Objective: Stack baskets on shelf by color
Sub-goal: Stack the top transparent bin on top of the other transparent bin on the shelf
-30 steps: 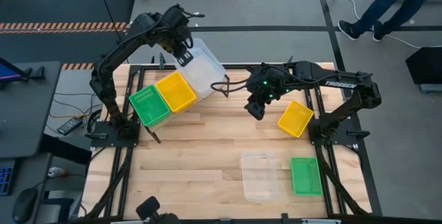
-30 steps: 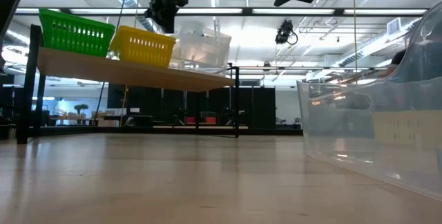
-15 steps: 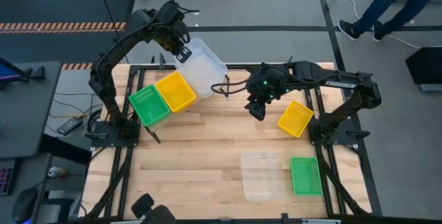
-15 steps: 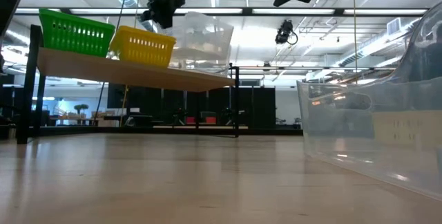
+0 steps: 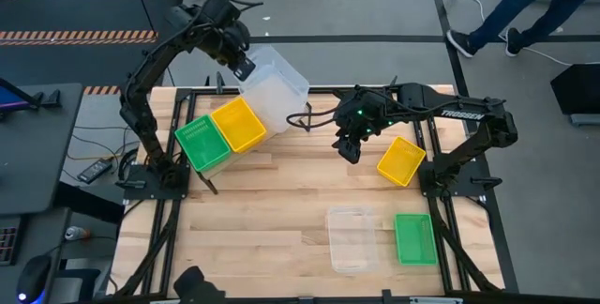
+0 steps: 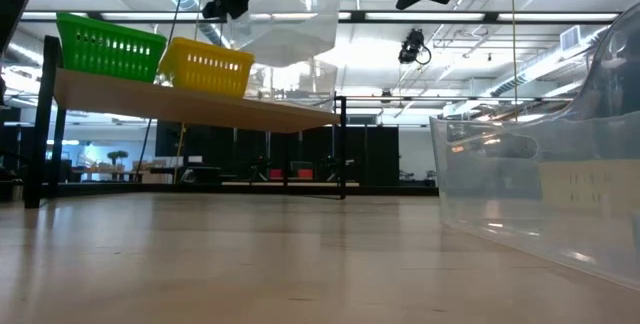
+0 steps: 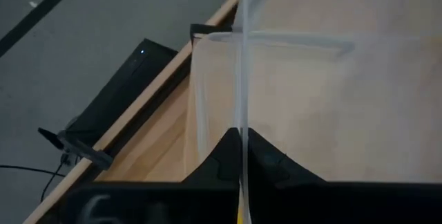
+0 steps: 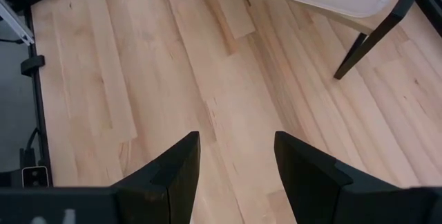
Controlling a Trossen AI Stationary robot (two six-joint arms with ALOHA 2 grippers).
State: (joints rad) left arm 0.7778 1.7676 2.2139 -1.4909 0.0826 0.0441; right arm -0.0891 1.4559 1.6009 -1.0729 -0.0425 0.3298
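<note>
Clear plastic catches our eye first: a translucent basket (image 5: 275, 81) hangs in the air just above the far right end of the shelf (image 6: 200, 107), tilted, with the left gripper (image 5: 241, 64) clenched on its rim; in the left wrist view we see that gripper's two dark fingers (image 7: 266, 160) pinching the thin clear wall (image 7: 239, 72) between them. In the low view this lifted basket (image 6: 285, 26) floats clear of the shelf board, and beneath it we make out another clear basket (image 6: 296, 79) resting on the shelf. On the shelf's middle sits a yellow basket (image 5: 238, 124), and touching it, at the shelf's left end, a green basket (image 5: 203, 142). To the right of the shelf, above the table (image 5: 262, 220), the right gripper (image 5: 349, 148) hovers with its fingers (image 8: 171, 171) spread apart and nothing between them. Further right of the shelf another yellow basket (image 5: 401, 159) lies on the table, and well apart from the shelf, toward the near edge, a clear basket (image 5: 351, 238) and a green basket (image 5: 413, 238) lie side by side. Beyond the table's far right corner we see a person's legs (image 5: 511, 8) on the floor.
</note>
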